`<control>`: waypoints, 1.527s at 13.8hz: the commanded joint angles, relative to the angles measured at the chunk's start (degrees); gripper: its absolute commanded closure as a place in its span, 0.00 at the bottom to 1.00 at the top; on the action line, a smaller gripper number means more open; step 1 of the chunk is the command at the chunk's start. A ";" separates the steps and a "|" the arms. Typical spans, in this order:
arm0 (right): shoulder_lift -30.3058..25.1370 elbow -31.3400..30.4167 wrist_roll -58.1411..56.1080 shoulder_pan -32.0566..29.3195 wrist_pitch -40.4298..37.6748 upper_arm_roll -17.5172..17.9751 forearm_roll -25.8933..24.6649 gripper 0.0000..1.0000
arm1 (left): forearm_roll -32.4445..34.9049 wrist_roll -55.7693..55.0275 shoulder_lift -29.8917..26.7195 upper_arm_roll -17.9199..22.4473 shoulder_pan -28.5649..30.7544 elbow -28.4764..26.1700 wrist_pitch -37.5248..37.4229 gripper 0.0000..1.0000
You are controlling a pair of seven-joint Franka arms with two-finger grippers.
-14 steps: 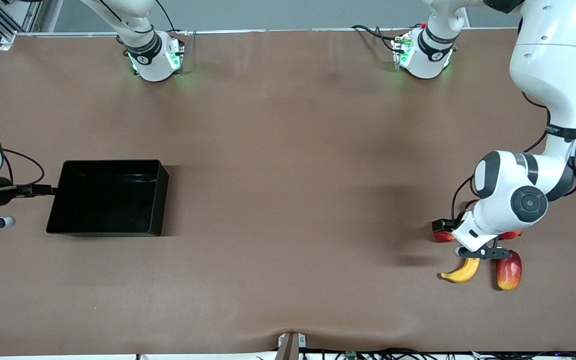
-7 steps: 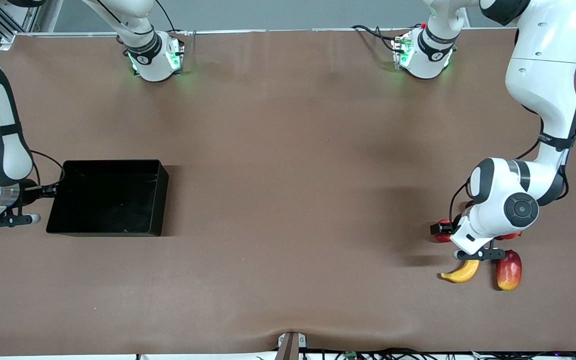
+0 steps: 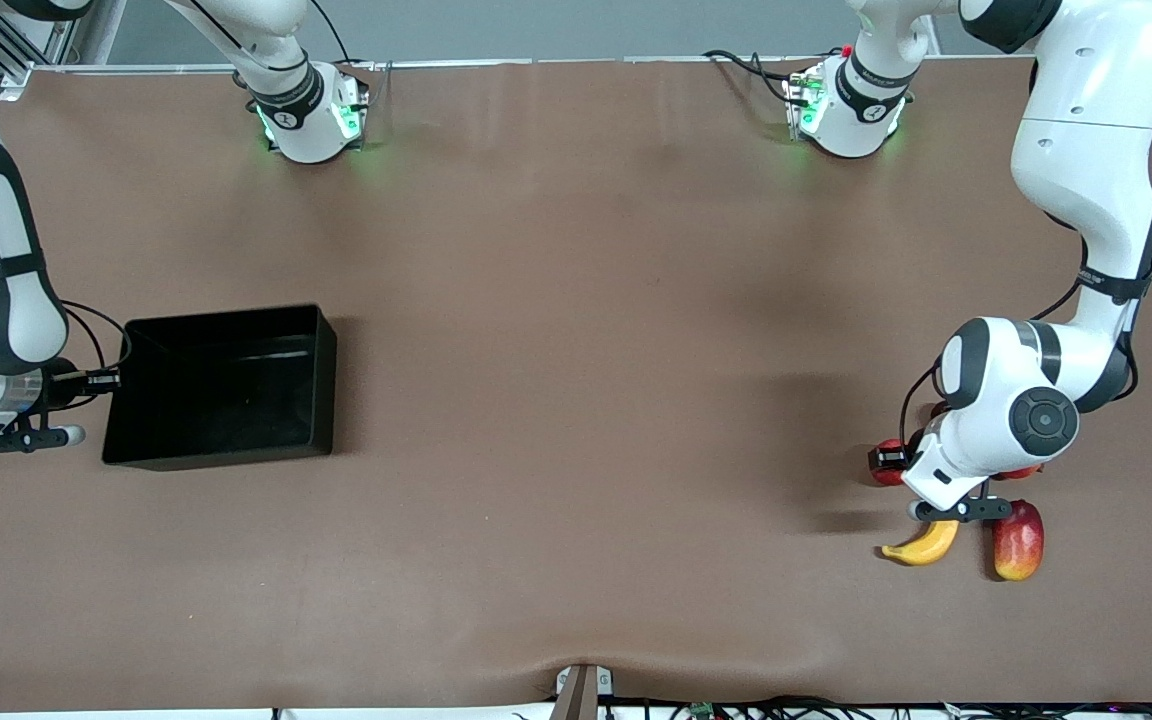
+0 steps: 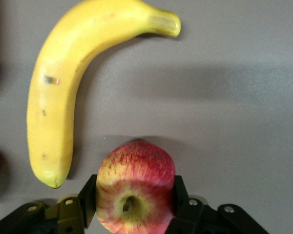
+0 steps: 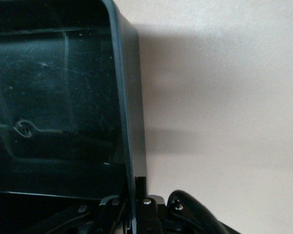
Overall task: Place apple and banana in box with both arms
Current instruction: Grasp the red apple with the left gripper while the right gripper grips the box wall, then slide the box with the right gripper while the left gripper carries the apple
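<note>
The left claw is low over the tabletop at the left arm's end, its two fingers pressed one against each flank of the apple, stem dimple facing the wrist camera; it has closed partway, to the apple's width, so it looks to have the fruit gripped while the apple sits on the surface. The banana lies just beside the claw, apart from the apple, with one tip near the finger. That probably makes it the next pick once the apple is carried off. In the front view a red-yellow mango-like fruit lies beside the banana, and another red fruit shows just past the wrist. At the right arm's end, the right claw is fully closed, pinching the thin side wall of the box. The box holds no fruit and sits a little skewed. The hold on its wall is likely meant to steady it or drag it toward the fruit, since the box and the fruit lie well apart.
</note>
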 commanded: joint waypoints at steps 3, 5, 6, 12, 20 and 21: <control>-1.69 5.40 0.27 0.29 -9.80 1.48 0.30 1.00 | 1.31 -0.76 -8.65 -0.70 -0.58 -0.12 -8.11 1.00; -1.78 9.26 1.05 1.96 -15.34 1.57 0.74 1.00 | 1.31 -0.85 -11.64 -0.96 -0.75 -0.04 -11.10 1.00; -1.87 11.11 2.54 3.01 -18.15 1.57 2.22 1.00 | 1.31 -0.85 -12.61 -1.75 -0.75 0.05 -12.42 1.00; -5.03 13.32 12.55 12.84 -26.26 1.57 10.13 1.00 | 1.31 -0.06 -18.67 -3.86 -0.67 0.32 -18.13 1.00; -5.04 13.32 31.19 30.42 -23.03 1.48 21.12 1.00 | 0.34 -2.77 -21.76 -9.13 -0.67 0.67 -22.62 1.00; -4.78 13.32 33.64 32.88 -20.58 1.40 22.18 1.00 | 0.34 -4.53 -21.76 -10.27 -0.67 0.84 -23.50 1.00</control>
